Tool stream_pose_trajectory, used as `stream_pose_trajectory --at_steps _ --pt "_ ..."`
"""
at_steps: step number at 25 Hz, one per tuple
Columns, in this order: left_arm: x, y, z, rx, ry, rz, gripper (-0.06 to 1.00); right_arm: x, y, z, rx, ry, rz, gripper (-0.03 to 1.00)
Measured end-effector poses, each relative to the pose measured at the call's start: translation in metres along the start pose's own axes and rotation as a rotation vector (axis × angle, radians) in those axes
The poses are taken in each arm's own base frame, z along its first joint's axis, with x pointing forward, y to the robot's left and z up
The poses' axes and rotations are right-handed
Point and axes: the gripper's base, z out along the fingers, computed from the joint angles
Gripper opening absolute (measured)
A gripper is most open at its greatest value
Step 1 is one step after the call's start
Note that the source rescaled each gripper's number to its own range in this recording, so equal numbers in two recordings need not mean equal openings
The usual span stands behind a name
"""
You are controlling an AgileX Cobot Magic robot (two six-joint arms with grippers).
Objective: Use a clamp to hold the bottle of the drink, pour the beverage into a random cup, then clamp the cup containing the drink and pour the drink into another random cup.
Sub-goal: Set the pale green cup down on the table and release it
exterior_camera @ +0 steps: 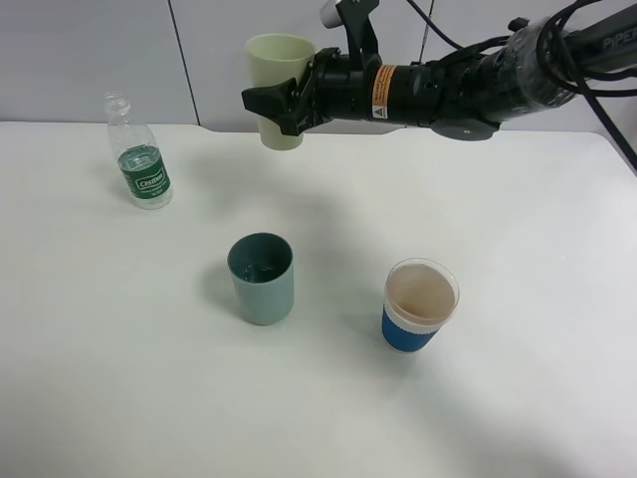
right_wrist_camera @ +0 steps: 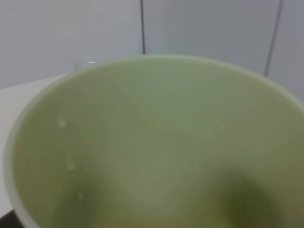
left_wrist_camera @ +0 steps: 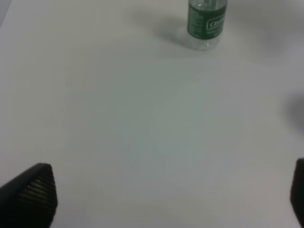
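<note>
Right arm holds the pale green tumbler up at the back of the desk, upright.

The right gripper [exterior_camera: 282,104], reaching across from the right, has its jaws clenched on the pale green tumbler [exterior_camera: 279,80], which hangs upright well above the desk [exterior_camera: 518,398] and behind the teal cup [exterior_camera: 262,277]. Its inside shows only droplets on the wall in the right wrist view [right_wrist_camera: 156,147]; whether liquid remains at the bottom I cannot tell. The teal cup stands near the middle, something glinting in its bottom, so the second pour looks done. The bottle [exterior_camera: 142,159] stands capless at the back left, apart from the rest, and a blue-sleeved paper cup [exterior_camera: 419,304] stands unused to the right. The left gripper [left_wrist_camera: 156,199] hovers over bare desk, jaws released and empty.
</note>
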Motion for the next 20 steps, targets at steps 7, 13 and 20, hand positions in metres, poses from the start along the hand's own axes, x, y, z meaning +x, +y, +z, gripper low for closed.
stream_pose_trajectory --at_steps 7,13,20 --pt "0.0 0.0 0.0 0.001 0.0 0.0 1.0 0.029 -0.022 0.001 0.142 -0.007 0.072 0.0" --pt "0.0 0.0 0.0 0.001 0.0 0.0 1.0 0.054 -0.035 0.003 0.265 -0.001 0.016 0.0" --pt "0.0 0.0 0.0 0.001 0.0 0.0 1.0 0.079 -0.04 0.005 0.326 0.017 0.076 0.0"
